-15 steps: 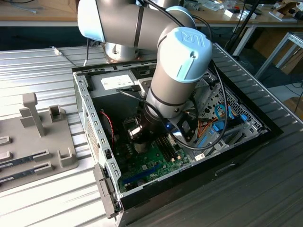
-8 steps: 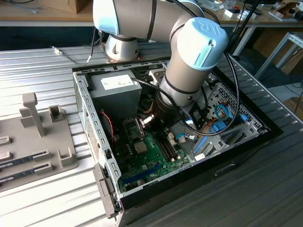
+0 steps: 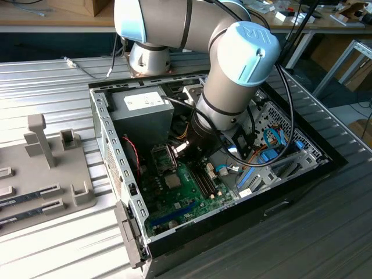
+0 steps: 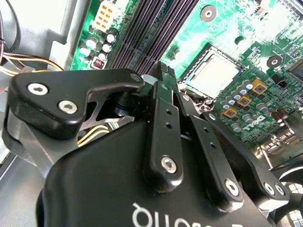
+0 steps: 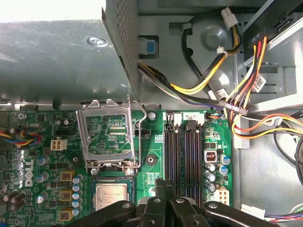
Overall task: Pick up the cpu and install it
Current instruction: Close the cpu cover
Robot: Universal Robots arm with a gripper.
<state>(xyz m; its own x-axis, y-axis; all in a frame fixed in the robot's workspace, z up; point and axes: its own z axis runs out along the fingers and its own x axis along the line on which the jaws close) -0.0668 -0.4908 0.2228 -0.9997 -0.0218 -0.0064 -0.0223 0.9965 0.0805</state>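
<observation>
Black gripper (image 5: 163, 189) fingers sit pressed together with nothing between them, poised just above the green motherboard (image 5: 156, 142). Just beside the fingertips, the cpu (image 5: 111, 196), a small flat square chip with a silvery metal top, already lies seated in its socket, apart from the gripper. Likely light, stiff and fragile underneath, it is best held by opposite edges. Beyond it the hinged metal retention frame (image 5: 106, 135) stands open, with the grey power-supply box (image 5: 57, 61) farthest.
</observation>
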